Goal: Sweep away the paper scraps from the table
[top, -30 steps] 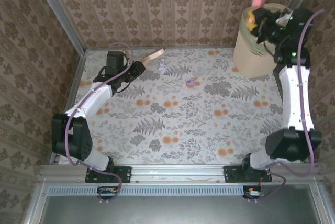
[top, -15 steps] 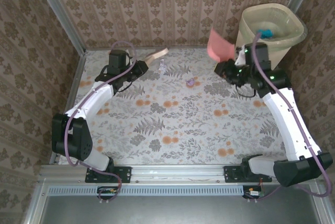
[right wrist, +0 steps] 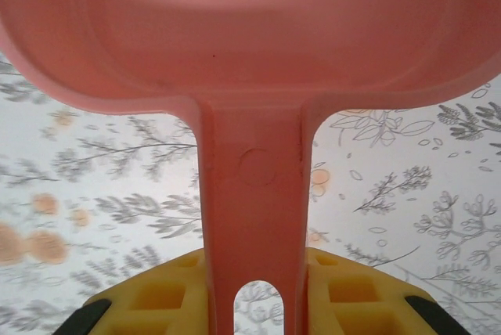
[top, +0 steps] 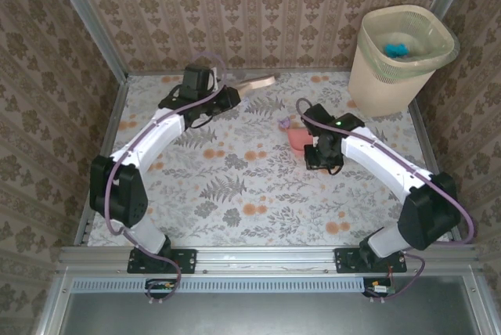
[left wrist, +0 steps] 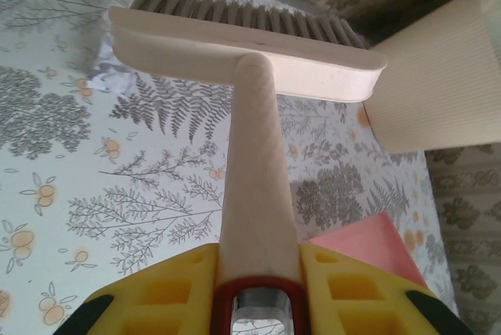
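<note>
The left gripper (left wrist: 258, 284) is clamping the brush (left wrist: 250, 116) by its handle, its yellow fingers closed on either side of the shaft. The right gripper (right wrist: 254, 292) is gripping the dustpan (right wrist: 250, 30) by its handle in the same way. The pan is sitting low over the table (top: 235, 194).

In the top view, the purple scrap (top: 284, 123) is lying on the table just beside the dustpan's far-left rim, between the pan and the brush. It is lying to the near right of the brush head and apart from it. In the left wrist view, the white scrap (left wrist: 100, 77) is sitting at the end of the head that is turned away from the dustpan, close by the bristles. Whether the bristles are touching it cannot be told. A teal scrap (top: 395, 47) is lying inside the bin (top: 391, 84) at the far right corner.

The head's long axis is running crosswise to the handle, and the handle is pointing from the left gripper toward the far right. The dustpan is lying off the head's right side in the left wrist view.

The coming move is judged to be a stroke by the left arm toward the pan. The right arm is nearer the purple scrap but is only holding the receiver. The white scrap, being at the outer end of the head, is at risk of slipping past the bristles.
</note>
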Controlling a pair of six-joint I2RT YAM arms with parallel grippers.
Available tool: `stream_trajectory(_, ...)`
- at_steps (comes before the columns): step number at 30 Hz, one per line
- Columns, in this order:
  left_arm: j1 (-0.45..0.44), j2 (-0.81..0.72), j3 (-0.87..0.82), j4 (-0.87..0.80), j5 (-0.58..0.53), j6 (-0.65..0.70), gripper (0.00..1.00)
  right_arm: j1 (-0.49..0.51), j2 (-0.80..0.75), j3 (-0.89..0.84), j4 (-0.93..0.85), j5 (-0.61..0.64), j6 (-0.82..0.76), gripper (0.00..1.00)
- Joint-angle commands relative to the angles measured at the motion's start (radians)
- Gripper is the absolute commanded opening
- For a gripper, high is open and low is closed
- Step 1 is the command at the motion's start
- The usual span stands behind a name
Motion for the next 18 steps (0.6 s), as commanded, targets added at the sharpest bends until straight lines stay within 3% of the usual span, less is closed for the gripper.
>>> stream_trajectory(1,-0.053,0.048,0.096,-0.109,0.014,0.109,0.00,0.030,0.065,-0.020,0.010,0.102,-0.051,0.00)
stream_trajectory(11,-0.140,0.243,0.357,-0.395,-0.056,0.233,0.00,0.096,0.201,-0.045,0.160,0.136,-0.103,0.00)
stream_trajectory(18,-0.152,0.292,0.423,-0.480,-0.078,0.279,0.00,0.095,0.247,-0.056,0.196,0.150,-0.126,0.00)
